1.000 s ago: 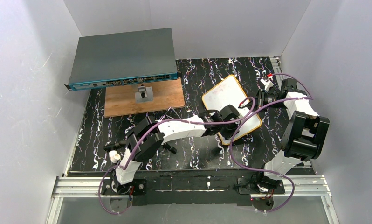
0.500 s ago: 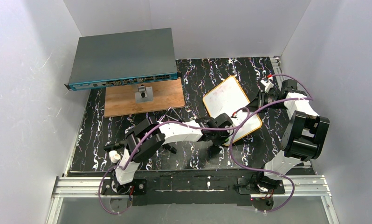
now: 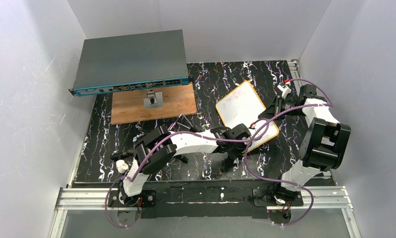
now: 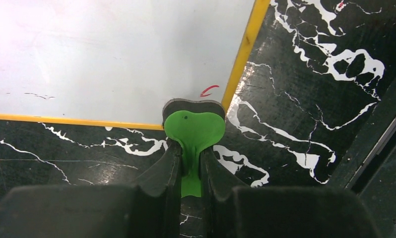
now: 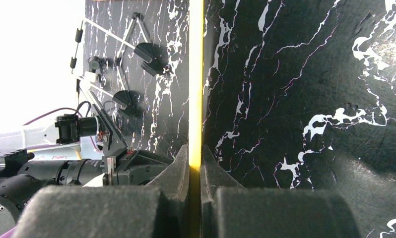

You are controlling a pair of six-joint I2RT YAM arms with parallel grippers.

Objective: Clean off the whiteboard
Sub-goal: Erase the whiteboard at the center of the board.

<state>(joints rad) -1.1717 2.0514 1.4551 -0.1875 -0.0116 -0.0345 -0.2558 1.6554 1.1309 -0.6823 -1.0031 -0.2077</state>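
- Bottom of the overhead view: two arm bases are bolted to a rail at the near edge of a black, white-veined surface (image 3: 206,166).
- Lower centre of that view: the left arm reaches right. Its left pincer (image 4: 190,154) is nearly shut, squeezing a green eraser (image 4: 193,130) with a dark underside.
- In the left wrist view, the eraser's far end sits at the bottom right corner of the whiteboard (image 4: 111,54), over the orange rim. A short red mark (image 4: 209,90) lies just beside it. The rest of the board looks almost clean, with only faint smudges.
- Right of centre in the overhead view: the whiteboard (image 3: 239,106) lies turned at an angle on the surface.
- At its right edge, the right pincer (image 5: 195,159) is closed tight on the orange rim, which shows edge-on as a thin yellow line between the pads. That edge is lifted off the surface.
- Upper left of the overhead view: a brown wooden board (image 3: 131,109) with a small grey metal piece (image 3: 152,100) on it.
- Behind that, farthest back: a flat grey box with a blue front (image 3: 131,62).
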